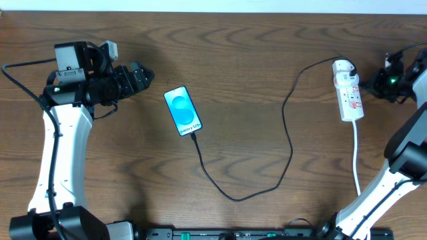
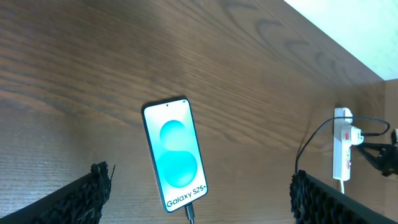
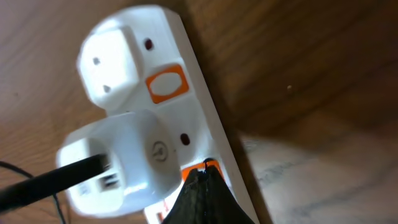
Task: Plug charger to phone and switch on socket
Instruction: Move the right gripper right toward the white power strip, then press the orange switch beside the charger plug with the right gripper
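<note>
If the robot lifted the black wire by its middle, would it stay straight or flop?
Probably flop: the charger is thin and lies in loose curves, so it likely bends easily. It looks light. Its ends appear plugged into the phone and the socket, so lifting might tug the phone.

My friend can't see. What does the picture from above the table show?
A blue-screened phone lies on a wooden table, with a thin black charger cable looping from its near end to a white socket strip on the right. The left gripper is beside the phone, the right gripper beside the strip.
</note>
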You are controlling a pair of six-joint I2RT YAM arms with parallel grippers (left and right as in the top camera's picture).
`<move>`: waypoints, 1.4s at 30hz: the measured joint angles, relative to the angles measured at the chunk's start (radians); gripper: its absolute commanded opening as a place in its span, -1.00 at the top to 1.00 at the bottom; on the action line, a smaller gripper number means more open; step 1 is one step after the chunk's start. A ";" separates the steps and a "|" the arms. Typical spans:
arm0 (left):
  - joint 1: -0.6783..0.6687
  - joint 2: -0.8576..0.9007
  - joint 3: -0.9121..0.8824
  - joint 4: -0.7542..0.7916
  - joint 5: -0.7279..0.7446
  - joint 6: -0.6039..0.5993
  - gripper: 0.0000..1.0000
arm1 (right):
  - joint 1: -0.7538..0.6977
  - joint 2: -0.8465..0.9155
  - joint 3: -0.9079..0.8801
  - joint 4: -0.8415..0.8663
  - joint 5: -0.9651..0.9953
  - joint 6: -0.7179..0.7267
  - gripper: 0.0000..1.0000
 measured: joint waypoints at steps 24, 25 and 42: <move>0.000 0.000 0.000 0.000 0.000 0.000 -0.88 | 0.015 0.016 0.015 -0.008 0.002 0.000 0.98; 0.000 0.000 0.000 0.000 0.000 0.000 -0.88 | 0.016 0.016 0.015 -0.011 0.002 -0.001 0.98; 0.000 0.000 0.000 0.000 0.000 0.000 -0.88 | 0.033 0.016 0.035 -0.060 0.046 0.001 0.98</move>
